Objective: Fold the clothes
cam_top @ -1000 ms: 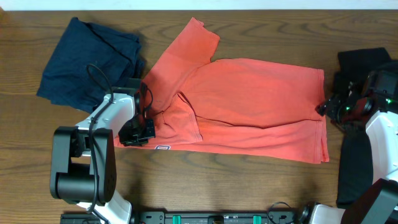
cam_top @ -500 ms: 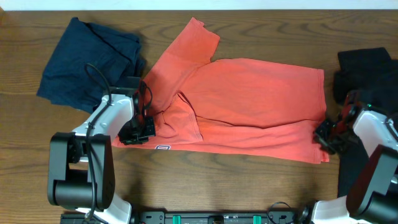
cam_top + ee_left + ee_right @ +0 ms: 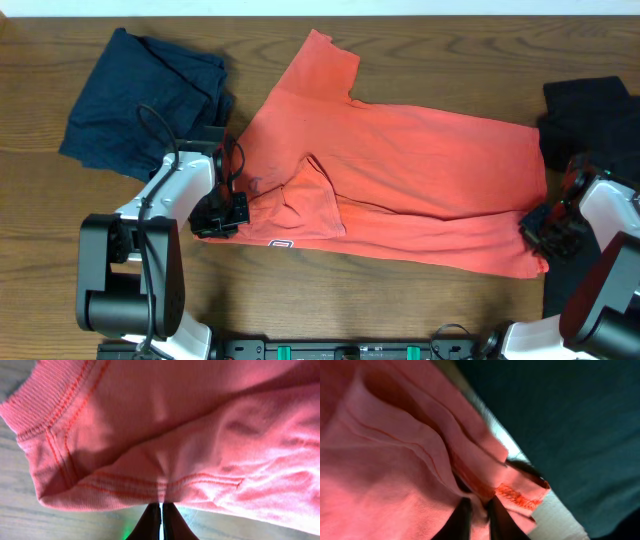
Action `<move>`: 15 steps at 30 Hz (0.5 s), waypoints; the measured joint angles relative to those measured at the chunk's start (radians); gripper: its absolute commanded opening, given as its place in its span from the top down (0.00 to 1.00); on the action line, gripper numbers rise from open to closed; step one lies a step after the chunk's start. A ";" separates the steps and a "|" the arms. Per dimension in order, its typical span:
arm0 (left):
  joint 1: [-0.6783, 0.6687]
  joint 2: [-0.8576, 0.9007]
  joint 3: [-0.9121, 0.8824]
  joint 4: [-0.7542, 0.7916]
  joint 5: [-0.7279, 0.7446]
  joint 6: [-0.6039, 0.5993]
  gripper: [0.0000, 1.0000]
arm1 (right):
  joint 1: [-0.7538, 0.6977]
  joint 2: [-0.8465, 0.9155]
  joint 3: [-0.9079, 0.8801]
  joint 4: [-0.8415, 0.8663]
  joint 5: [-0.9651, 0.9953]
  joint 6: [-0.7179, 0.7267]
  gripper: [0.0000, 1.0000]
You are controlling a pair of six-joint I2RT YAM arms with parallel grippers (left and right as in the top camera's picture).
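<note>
A coral-red T-shirt (image 3: 400,170) lies spread across the middle of the wooden table, one sleeve (image 3: 320,65) pointing to the far side. Its small white label (image 3: 282,243) shows near the front edge. My left gripper (image 3: 220,215) is shut on the shirt's left end. In the left wrist view the gripper (image 3: 161,506) pinches a stitched fold of coral cloth (image 3: 165,435). My right gripper (image 3: 548,228) is shut on the shirt's right hem corner. In the right wrist view the gripper (image 3: 479,505) has bunched coral fabric (image 3: 395,470) between its fingers.
A dark navy garment (image 3: 140,100) lies crumpled at the far left. Black garments (image 3: 590,105) sit at the right edge beside the right arm, and appear dark (image 3: 570,420) in the right wrist view. The arm bases (image 3: 130,280) stand at the front edge.
The right gripper moved from the black pile toward the front onto the hem corner and closed on it. The shirt has been drawn to the right and stretched flatter. The left gripper has kept its hold.
</note>
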 measured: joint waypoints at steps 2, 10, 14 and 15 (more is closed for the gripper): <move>0.000 -0.017 0.000 -0.014 0.006 0.000 0.93 | 0.000 -0.026 0.022 0.000 -0.005 0.000 0.65; 0.000 -0.179 0.008 0.024 0.016 0.011 0.83 | 0.000 -0.193 0.109 0.100 -0.256 -0.117 0.43; 0.000 -0.178 -0.007 0.113 0.014 0.009 0.94 | 0.000 -0.253 0.114 0.130 -0.364 -0.153 0.41; 0.000 -0.175 -0.021 0.135 0.013 0.011 0.94 | 0.000 -0.262 0.114 0.130 -0.383 -0.159 0.40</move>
